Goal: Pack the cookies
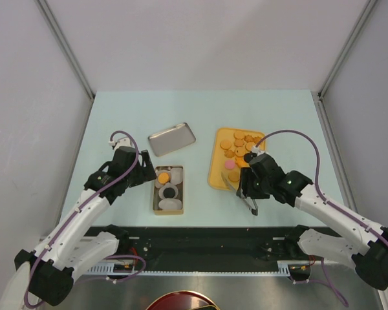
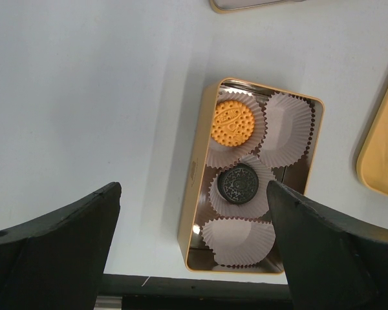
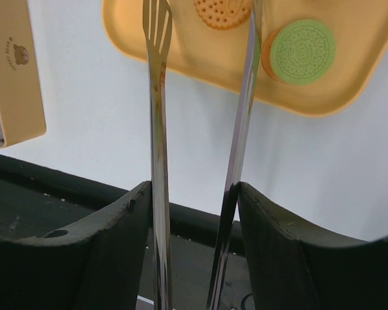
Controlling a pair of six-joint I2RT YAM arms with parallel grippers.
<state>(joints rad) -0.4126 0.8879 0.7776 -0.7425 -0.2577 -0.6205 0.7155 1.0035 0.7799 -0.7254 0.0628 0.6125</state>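
Several cookies [image 1: 240,143], mostly orange-brown, lie on an orange tray [image 1: 215,173]. One orange cookie [image 2: 233,123] and one black cookie [image 2: 239,184] sit in white paper cups inside the rectangular tin [image 2: 193,187]; two other cups [image 2: 288,126] are empty. My left gripper [image 2: 194,213] is open and empty left of the tin's far end. My right gripper [image 3: 194,194] is shut on metal tongs [image 3: 156,129]. The tongs' arms stand apart, their tips over the tray's near edge. A green cookie [image 3: 302,51] lies just right of the right arm, and an orange-brown cookie [image 3: 223,13] lies between the arms.
The tin's lid [image 1: 171,139] lies upside down behind the tin [image 1: 157,194], left of the tray. The tin's side [image 3: 13,77] shows at the left of the right wrist view. The table's black front edge [image 2: 181,287] is close below both grippers.
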